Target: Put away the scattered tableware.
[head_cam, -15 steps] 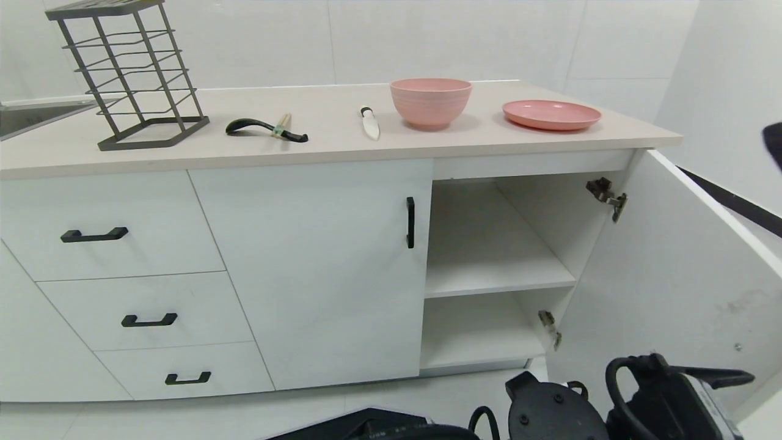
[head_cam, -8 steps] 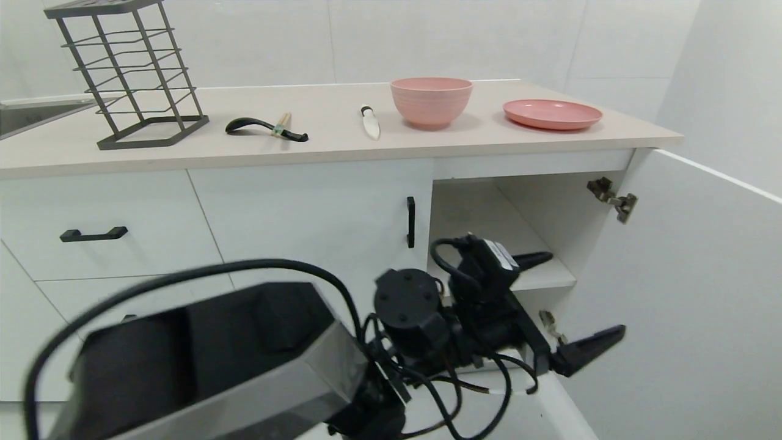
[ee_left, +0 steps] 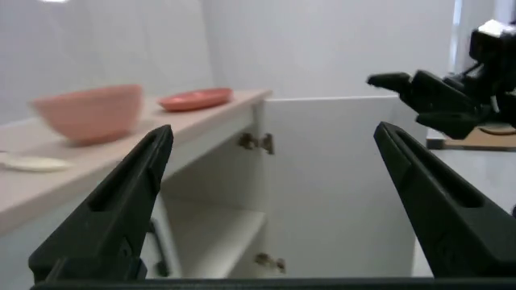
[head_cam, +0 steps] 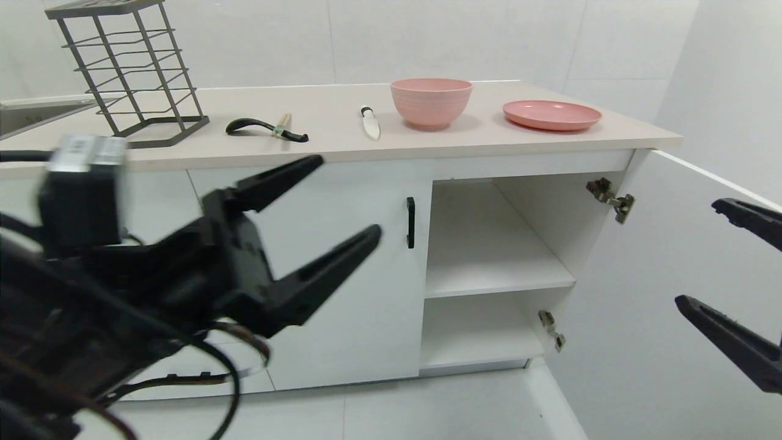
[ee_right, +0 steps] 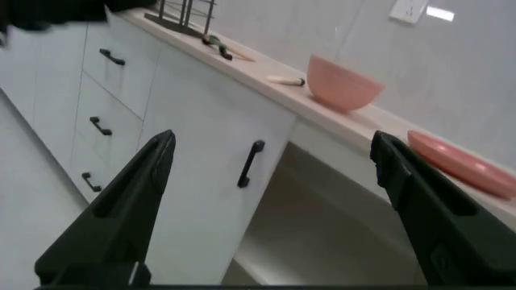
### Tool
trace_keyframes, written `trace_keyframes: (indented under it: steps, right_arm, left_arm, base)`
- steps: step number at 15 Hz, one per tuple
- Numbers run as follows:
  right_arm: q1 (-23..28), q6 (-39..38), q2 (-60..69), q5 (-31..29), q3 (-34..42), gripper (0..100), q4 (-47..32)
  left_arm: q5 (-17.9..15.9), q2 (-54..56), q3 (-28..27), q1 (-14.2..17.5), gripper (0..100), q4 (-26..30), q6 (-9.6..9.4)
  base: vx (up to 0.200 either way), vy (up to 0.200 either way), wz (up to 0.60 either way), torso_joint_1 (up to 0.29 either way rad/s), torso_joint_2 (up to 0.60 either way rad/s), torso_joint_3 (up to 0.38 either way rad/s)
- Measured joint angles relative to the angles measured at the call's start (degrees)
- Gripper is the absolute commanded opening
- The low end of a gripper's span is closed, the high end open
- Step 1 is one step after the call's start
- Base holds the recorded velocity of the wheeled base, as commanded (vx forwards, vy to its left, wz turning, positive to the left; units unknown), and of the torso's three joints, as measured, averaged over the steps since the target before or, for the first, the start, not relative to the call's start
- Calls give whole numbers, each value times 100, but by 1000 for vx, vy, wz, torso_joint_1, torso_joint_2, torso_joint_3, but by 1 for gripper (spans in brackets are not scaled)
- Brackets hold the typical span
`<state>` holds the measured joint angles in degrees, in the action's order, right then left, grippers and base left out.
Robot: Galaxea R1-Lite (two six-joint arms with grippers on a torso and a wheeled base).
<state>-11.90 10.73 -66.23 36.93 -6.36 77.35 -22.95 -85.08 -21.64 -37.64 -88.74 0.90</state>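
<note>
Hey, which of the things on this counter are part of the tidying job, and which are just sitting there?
Job: pink bowl, pink plate, knife, black spoon, chopsticks, all loose on the counter.
Just there: wire rack, sink.

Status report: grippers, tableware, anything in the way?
Left gripper open, right gripper open, both empty. On counter: bowl, plate, knife, spoon, chopsticks. Cabinet door open, nothing blocking shelves.
</note>
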Motion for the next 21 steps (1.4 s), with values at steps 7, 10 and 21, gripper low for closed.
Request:
trace_keyframes:
  steps: [7,10,21]
  right_arm:
    - [-441,-52,-41,-332,157,100,-17]
    - [-152,-294,247,-444,332,100,-90]
    - [906,-617,5875,-542,625,100,-5552]
  left_arm:
    - [2,5038,1742,2632,100,2915,24]
    - [-15,6986,1932,3084,100,4536,410]
    - [1794,8521,2159,3764,100,8596,-807]
  base:
    - [0,0,0,0,0,0]
    - [0,0,0,0,0,0]
    - [0,0,0,0,0,0]
